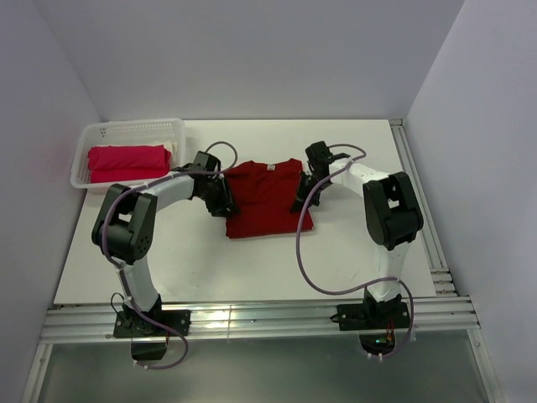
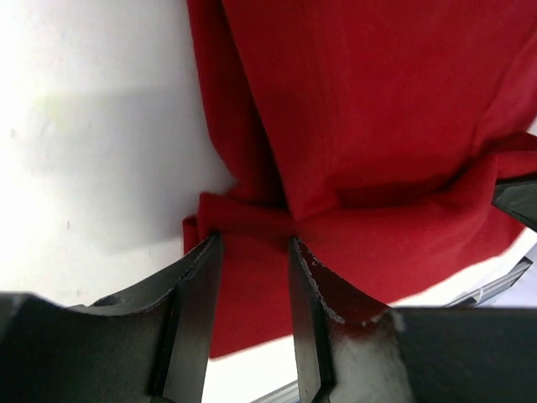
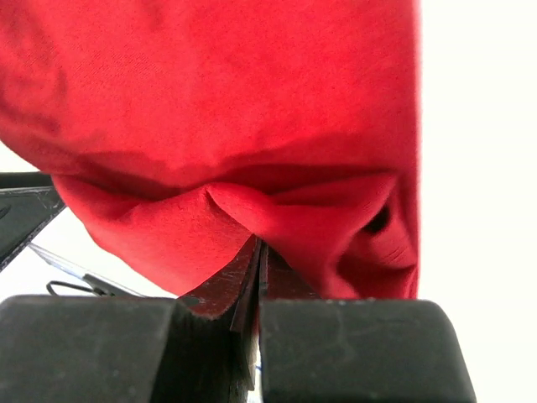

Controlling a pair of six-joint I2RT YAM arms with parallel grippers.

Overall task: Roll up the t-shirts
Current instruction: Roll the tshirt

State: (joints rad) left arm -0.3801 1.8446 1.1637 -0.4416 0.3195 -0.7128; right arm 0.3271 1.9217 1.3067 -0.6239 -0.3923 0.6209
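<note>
- white table (image 1: pixel 252 269) — flat, matte.
- dark crimson t-shirt (image 1: pixel 264 201) — soft cloth, mid-table between the arms, roughly rectangular, collar at far end.
- white lattice basket (image 1: pixel 134 126) — far-left corner, holds the bundled pinkish-red t-shirt (image 1: pixel 126 162).
- left gripper (image 2: pixel 252 243) — on the crimson shirt's left edge, jaws partly spread astride a bunched fold; can't tell if clamped.
- right gripper (image 3: pixel 258 248) — jaws pressed together, pinching the puckered right edge.

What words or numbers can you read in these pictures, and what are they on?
No text can be read in any view.
The neck label on the dark red t-shirt: a tiny pale patch, too small to read.
The pinkish-red t-shirt and the white basket: no print shows.
</note>
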